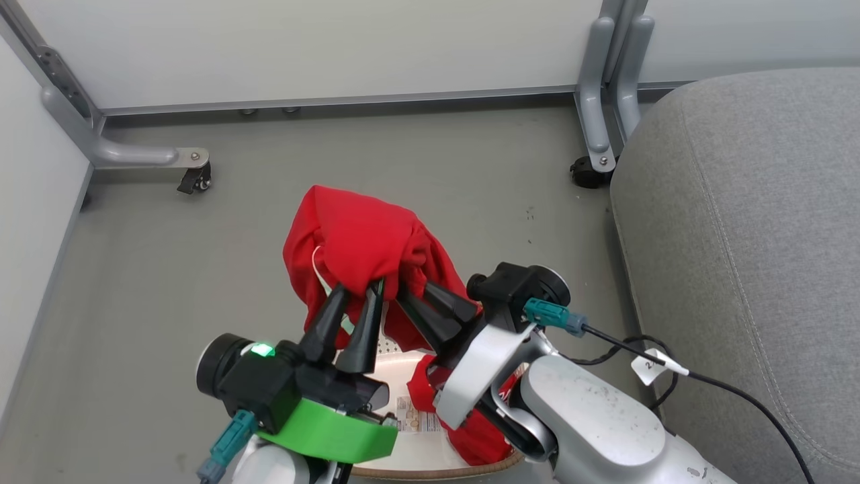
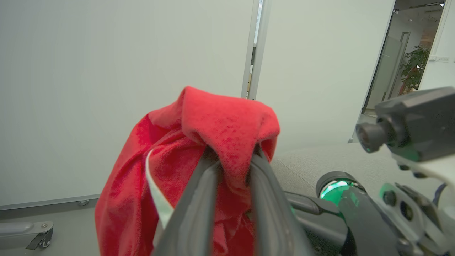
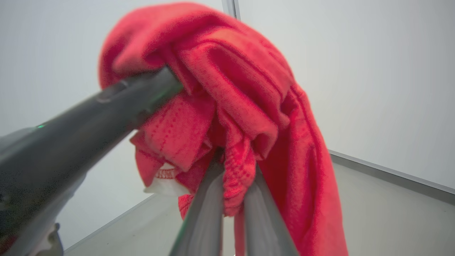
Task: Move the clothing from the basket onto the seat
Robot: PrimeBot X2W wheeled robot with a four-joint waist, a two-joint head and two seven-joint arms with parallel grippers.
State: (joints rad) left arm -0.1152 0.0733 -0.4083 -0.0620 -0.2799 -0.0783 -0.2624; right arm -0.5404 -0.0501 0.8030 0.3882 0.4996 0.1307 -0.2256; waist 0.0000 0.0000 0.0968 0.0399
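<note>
The garment (image 1: pixel 356 235) hangs in the air over the far end of the basket (image 1: pixel 396 366), bunched on top of both grippers, with its loose folds trailing down on the left. The right gripper (image 1: pixel 411 290) is pressed together on a fold of it. The left gripper (image 1: pixel 357 289) sits just beside it, its fingers a little apart with cloth draped between the tips. I cannot tell whether they actually bite on it.

To my eye the lift out of the basket is done, and the step in hand is the carry to the seat (image 1: pixel 752 222), which lies well apart on the right. The next move calls for a swing to the right, high enough for the hanging folds to clear the basket rim and the seat's rounded edge. The two arms need to travel together, or the left one needs to slip free so the cloth is not stretched between them. The release should come only once the garment is over the cushion.

A second garment (image 1: pixel 422 393) lies in the near right of the basket, so I judge the task is not yet finished.
</note>
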